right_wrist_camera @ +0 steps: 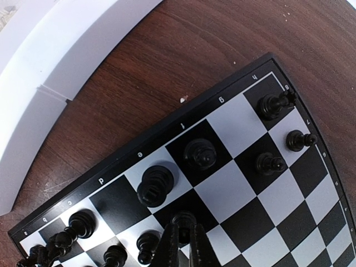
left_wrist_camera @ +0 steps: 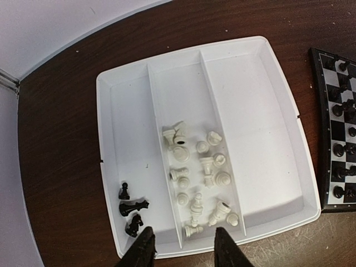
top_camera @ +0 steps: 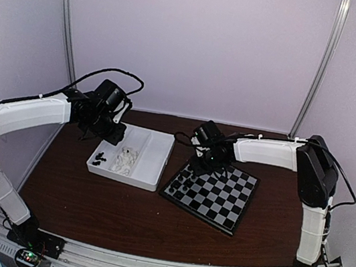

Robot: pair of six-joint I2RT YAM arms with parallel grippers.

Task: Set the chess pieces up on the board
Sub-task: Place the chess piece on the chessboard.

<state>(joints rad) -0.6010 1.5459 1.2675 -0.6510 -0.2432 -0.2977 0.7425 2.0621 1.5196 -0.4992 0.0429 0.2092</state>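
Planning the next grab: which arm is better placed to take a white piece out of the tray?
Left. The left claw hangs open over the tray, by the white pieces. The right claw is shut on a black piece above the board.

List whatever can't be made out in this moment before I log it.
- Top view: the chess pieces on the board are too small to identify; the right gripper hides its far corner.
- Right wrist view: the fingers hide the base of the black piece at their tips, so gripped or just touched is unclear.
- Left wrist view: the frame's right edge cuts off most of the board.
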